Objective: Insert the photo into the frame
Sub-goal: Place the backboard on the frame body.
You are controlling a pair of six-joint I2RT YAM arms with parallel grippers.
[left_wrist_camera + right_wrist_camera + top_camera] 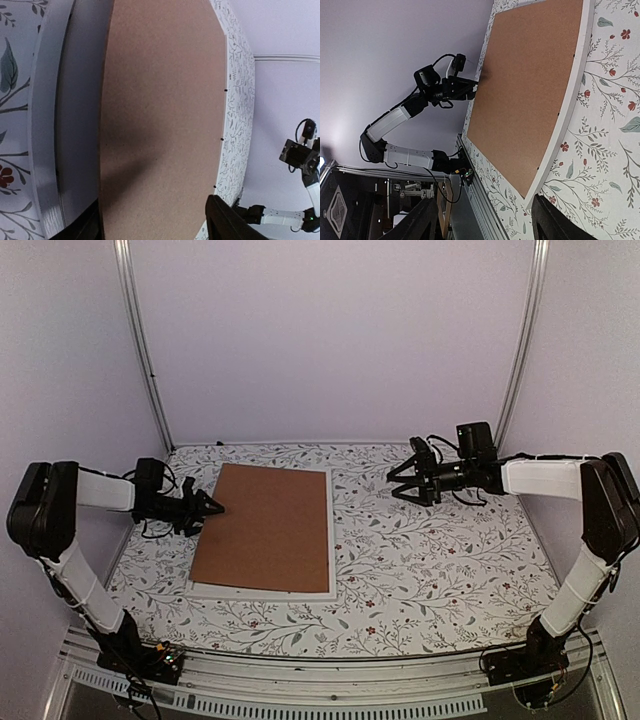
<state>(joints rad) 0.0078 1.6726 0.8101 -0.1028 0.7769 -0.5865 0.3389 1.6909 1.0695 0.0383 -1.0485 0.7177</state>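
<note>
The frame [331, 540] lies flat on the table, its narrow white border showing along the right and near sides. A brown backing board [265, 528] covers it. The photo is hidden; no print shows in any view. My left gripper [212, 508] is open at the board's left edge, just above the table. In the left wrist view the board [160, 125] fills the space between my spread fingers [225, 222], with the frame's border [47, 150] to the left. My right gripper [398, 483] is open and empty, hovering right of the frame. The right wrist view shows the board [530, 75] and the frame [570, 105].
The table has a floral-patterned cloth [430, 560]. Pale walls and two metal posts [145, 350] close in the back and sides. A metal rail [330, 680] runs along the near edge by the arm bases.
</note>
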